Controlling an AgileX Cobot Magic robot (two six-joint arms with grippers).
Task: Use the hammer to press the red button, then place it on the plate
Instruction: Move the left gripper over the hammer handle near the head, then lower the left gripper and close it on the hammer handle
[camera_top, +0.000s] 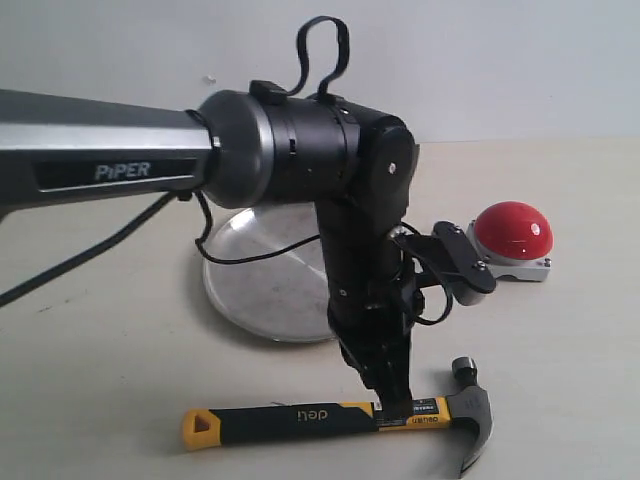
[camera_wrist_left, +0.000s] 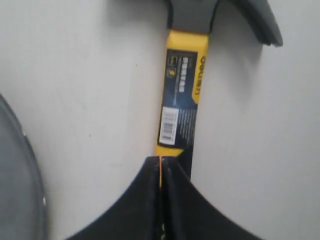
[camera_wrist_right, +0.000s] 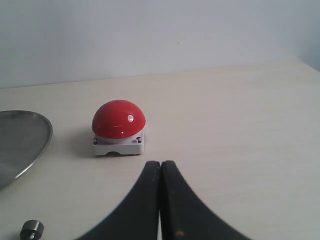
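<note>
**Left arm poised over the hammer.** The hammer (camera_top: 300, 420) lies flat on the tabletop (camera_top: 100, 380) along the lower edge of the exterior view. Its yellow end is toward the lower left, its steel head toward the lower right, and its label side faces up.

The left pincer (camera_top: 393, 402) points straight down at the handle just beside the head. In the left wrist view its two fingers (camera_wrist_left: 135, 210) are pressed together with only a hairline seam between them. The handle passes beneath the tips rather than between them, so nothing is grasped. This spot is probably chosen because it lies close to the heavy head, where a lifted hammer would droop least. For a grip, the fingers must first part to straddle the handle.

The red button (camera_top: 512, 230) sits at centre right, well apart from the hammer. The head points to that side, which favours a short swing. The plate (camera_top: 250, 290) lies at centre, partly hidden behind the arm and near both things, presumably to keep the final transfer brief.

The right pincer (camera_wrist_right: 160, 167), unseen in the exterior view, is clenched on nothing and faces the button, evidently idle.
</note>
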